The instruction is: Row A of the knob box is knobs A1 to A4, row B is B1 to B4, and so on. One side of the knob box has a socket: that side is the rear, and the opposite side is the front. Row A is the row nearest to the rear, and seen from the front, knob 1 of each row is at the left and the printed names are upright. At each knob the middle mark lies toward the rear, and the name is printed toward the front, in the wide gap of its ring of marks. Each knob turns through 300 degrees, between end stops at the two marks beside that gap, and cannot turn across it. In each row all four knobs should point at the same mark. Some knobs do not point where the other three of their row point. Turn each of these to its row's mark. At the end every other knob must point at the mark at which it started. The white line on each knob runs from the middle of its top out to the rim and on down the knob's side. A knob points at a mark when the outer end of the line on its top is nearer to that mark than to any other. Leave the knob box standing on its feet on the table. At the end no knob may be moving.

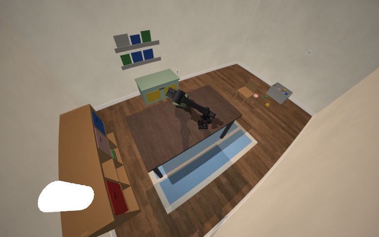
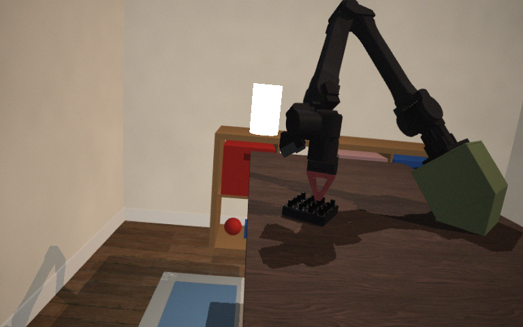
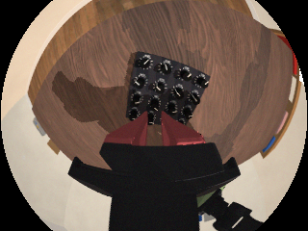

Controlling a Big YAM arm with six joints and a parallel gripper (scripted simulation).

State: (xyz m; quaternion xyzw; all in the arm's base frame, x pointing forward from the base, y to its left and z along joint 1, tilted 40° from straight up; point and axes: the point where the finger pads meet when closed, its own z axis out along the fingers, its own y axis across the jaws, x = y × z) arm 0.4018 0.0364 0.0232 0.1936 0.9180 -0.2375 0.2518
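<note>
The black knob box (image 1: 203, 128) (image 2: 302, 216) (image 3: 152, 73) stands on the table, turned slightly in the wrist view, with four rows of four knobs. White lines show on most knobs; the far-left corner knob (image 3: 145, 61) and its neighbour (image 3: 166, 66) have lines at different angles. Printed names are too small to read, and I cannot tell which side has the socket. My gripper (image 2: 318, 197) (image 3: 154, 115) points down at the nearest row, red fingers a small gap apart. One knob (image 3: 151, 116) shows in line with that gap, not clearly gripped. The fingers partly hide that row.
The dark table (image 1: 162, 132) (image 2: 378, 283) bears the box near one long edge. The arm's green base block (image 2: 455, 194) stands at the right in the exterior view. A shelf unit (image 1: 74, 152) with a bright lamp (image 2: 265, 109) stands beyond the table.
</note>
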